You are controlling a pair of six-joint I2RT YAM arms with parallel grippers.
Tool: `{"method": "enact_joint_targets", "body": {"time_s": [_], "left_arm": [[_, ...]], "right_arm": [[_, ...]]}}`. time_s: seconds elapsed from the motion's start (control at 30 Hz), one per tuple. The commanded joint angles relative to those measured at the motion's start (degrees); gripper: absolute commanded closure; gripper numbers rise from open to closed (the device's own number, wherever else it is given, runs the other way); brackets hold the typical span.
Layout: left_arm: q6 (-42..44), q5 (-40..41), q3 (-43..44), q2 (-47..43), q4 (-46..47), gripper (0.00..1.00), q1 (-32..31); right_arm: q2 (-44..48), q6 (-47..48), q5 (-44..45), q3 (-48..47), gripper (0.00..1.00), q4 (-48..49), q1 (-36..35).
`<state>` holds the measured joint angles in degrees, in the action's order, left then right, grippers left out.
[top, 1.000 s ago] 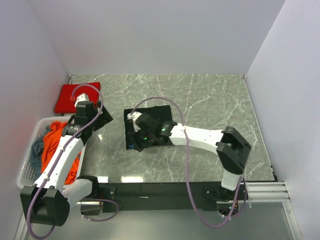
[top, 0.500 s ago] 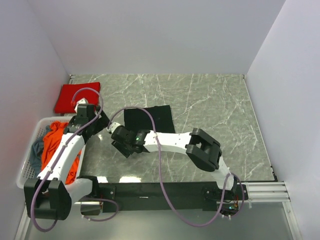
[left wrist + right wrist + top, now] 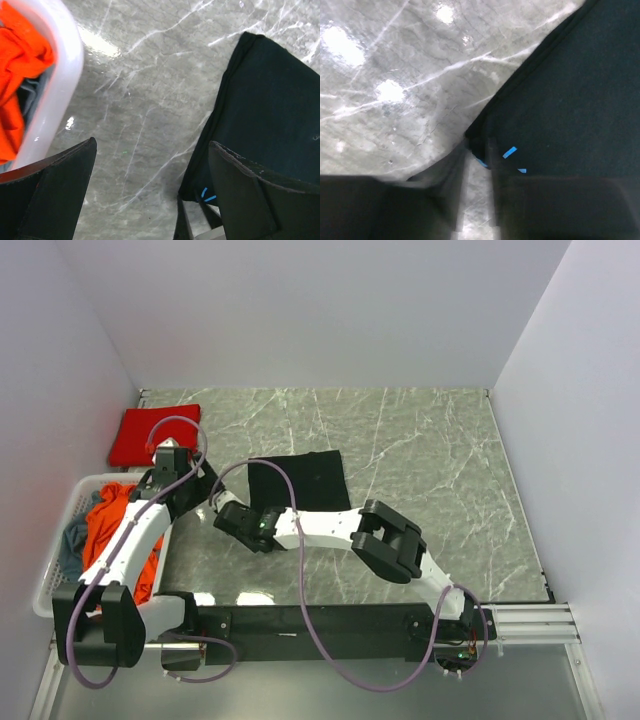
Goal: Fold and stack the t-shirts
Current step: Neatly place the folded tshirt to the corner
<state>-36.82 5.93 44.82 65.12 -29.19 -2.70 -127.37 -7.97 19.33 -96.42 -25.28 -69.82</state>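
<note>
Grey-veined marble tabletop (image 3: 430, 460) between white walls (image 3: 320, 310), with a folded black t-shirt (image 3: 300, 480) at the right claw (image 3: 230, 519).

Black t-shirt lies flat just beyond the right claw, whose fingers stand narrowly apart at the cloth's near corner; its blurred wrist view does not settle whether they pinch the cloth. Only the wrist views reveal two short blue marks (image 3: 512, 152) at that corner, too small to read. Left claw (image 3: 152, 145) hangs wide open, this shirt to its right, a white basket (image 3: 60, 85) to its left holding an orange-red t-shirt (image 3: 20, 75) and a grey-blue t-shirt (image 3: 72, 538). Only the overhead view shows the folded red t-shirt (image 3: 153, 433), beyond and left of the left claw.
</note>
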Motion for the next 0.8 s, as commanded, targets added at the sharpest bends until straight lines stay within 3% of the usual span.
{"method": "enact_joint_targets", "body": {"time_s": [0.0, 0.07, 0.1, 0.17, 0.4, 0.57, 0.77], "left_arm": [[1.05, -4.42, 0.8, 1.32, 1.33, 0.0, 0.15], [1.48, -7.67, 0.45, 2.02, 2.82, 0.01, 0.15], [1.31, -9.08, 0.27, 2.2, 3.34, 0.0, 0.15], [0.61, -11.55, 0.18, 2.29, 4.49, 0.01, 0.15], [-8.08, -20.16, 1.32, 5.62, 8.53, 0.0, 0.24], [-13.7, -26.49, 2.03, 9.67, 8.8, 0.01, 0.15], [-17.75, -28.61, -0.17, 11.87, 11.96, 0.01, -0.03]], "right_arm": [[-1.48, -0.56, 3.61, 0.79, 0.79, -1.09, -0.31], [0.27, -0.82, 2.56, 2.02, 0.98, -0.13, 0.03], [2.8, -1.52, 1.16, 3.33, 1.0, 0.92, 0.38], [6.07, -2.57, -5.16, 6.4, 1.0, 3.81, 2.13], [18.28, -6.53, -10.63, 13.8, 1.0, 10.07, 5.92], [21.11, -8.2, -12.74, 17.31, 1.0, 13.14, 7.59], [23.04, -9.79, -15.55, 19.69, 1.0, 15.69, 9.0]]}}
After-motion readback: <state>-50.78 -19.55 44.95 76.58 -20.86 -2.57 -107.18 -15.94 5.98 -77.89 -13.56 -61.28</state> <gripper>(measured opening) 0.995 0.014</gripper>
